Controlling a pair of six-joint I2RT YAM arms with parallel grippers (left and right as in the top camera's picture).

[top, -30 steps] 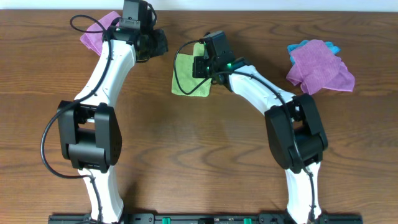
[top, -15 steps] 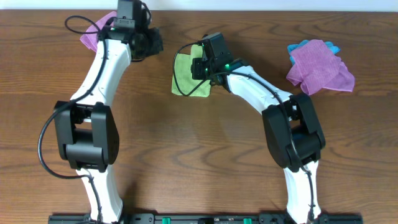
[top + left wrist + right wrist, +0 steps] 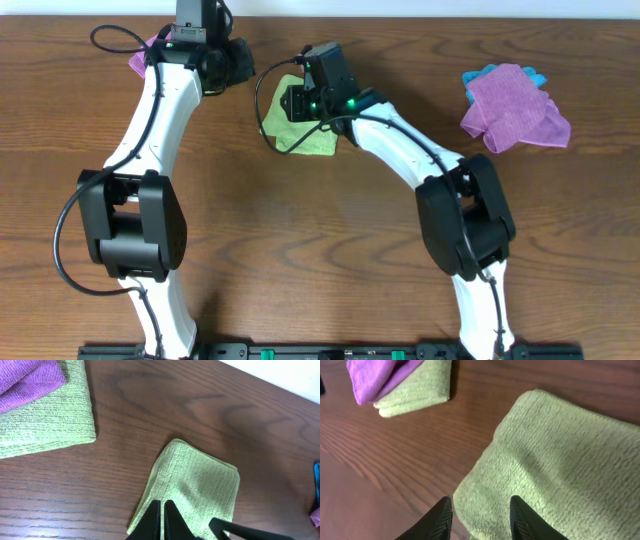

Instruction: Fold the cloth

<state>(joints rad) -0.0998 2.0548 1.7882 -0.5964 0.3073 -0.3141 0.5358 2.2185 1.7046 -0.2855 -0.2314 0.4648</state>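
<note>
both arms have swung left since a second ago, and the green cloth's top layer has slid left with your right gripper [image 3: 481,502]. the cloth lies folded on the table [image 3: 330,240], upper middle, under the right wrist. your right fingers stand spread with the cloth's corner between them, not pinched. your left gripper [image 3: 161,506] is up at the back left, fingers pressed together on nothing. near it a purple cloth [image 3: 27,380] rests on a second green cloth [image 3: 50,420]. far right, another purple cloth [image 3: 512,110] overlaps a teal cloth [image 3: 535,76].
</note>
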